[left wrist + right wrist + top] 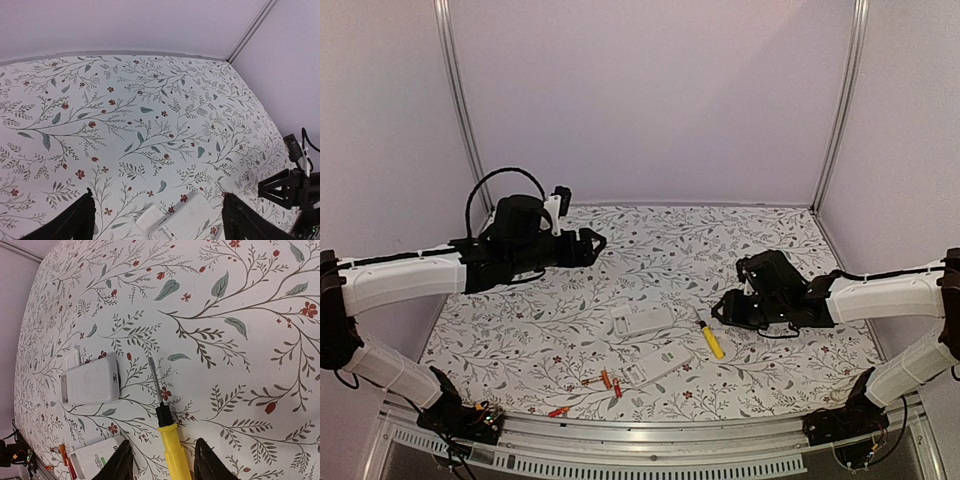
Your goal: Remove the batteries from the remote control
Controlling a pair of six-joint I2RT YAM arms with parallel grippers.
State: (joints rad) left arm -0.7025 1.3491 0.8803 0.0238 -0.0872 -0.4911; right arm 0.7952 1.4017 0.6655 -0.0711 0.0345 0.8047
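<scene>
Two white remotes lie near the table's front: one (642,320) face down and one (658,363) with a green label. Four small red-orange batteries (605,380) lie loose on the cloth left of the labelled remote; two show in the right wrist view (63,454). My left gripper (590,245) is open and empty, held above the table at back left; its view shows the plain remote (192,217) below between the fingers (75,222). My right gripper (165,462) is open, its fingers either side of the yellow-handled screwdriver (172,450), right of the remotes (90,381).
A small white cover piece (150,218) lies against the plain remote's end. The screwdriver (710,338) lies right of the remotes, blade pointing away. The floral cloth (660,250) ends at pale walls behind and at the sides. My right arm (290,187) shows in the left wrist view.
</scene>
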